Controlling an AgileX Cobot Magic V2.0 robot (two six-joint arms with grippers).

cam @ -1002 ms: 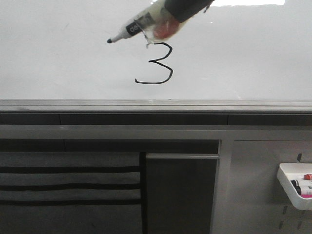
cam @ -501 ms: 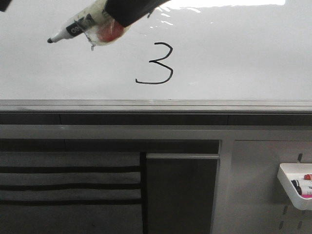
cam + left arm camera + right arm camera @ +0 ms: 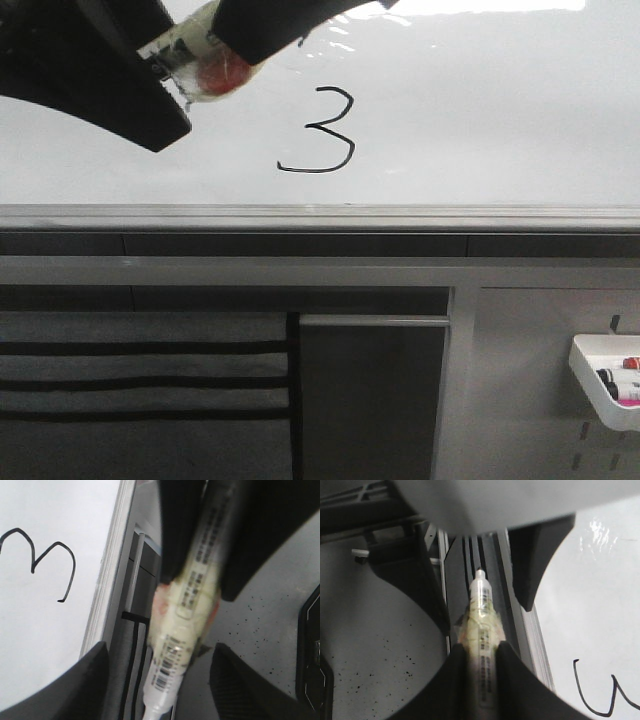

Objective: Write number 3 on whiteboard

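The number 3 [image 3: 325, 130] stands in thin black line on the whiteboard [image 3: 500, 110]; it also shows in the left wrist view as number 3 [image 3: 42, 562]. My right gripper [image 3: 235, 35] is shut on a taped marker [image 3: 200, 65], up and to the left of the digit, clear of the board. In the right wrist view its fingers [image 3: 507, 675] pinch the marker [image 3: 481, 625]. My left gripper [image 3: 160, 60] is open, its two fingers on either side of the marker's tip, which they hide in the front view. In the left wrist view the marker [image 3: 187, 610] lies between that gripper's [image 3: 160, 652] spread fingers, apart from both.
A grey metal rail [image 3: 320, 215] runs along the board's lower edge. Below it are dark slatted panels [image 3: 140, 380] and a grey pegboard [image 3: 520, 400] carrying a white tray [image 3: 592, 372] of spare markers at the lower right.
My right gripper has carried the marker leftward away from the 3. My left gripper has come in from the upper left and now straddles the marker's tip.
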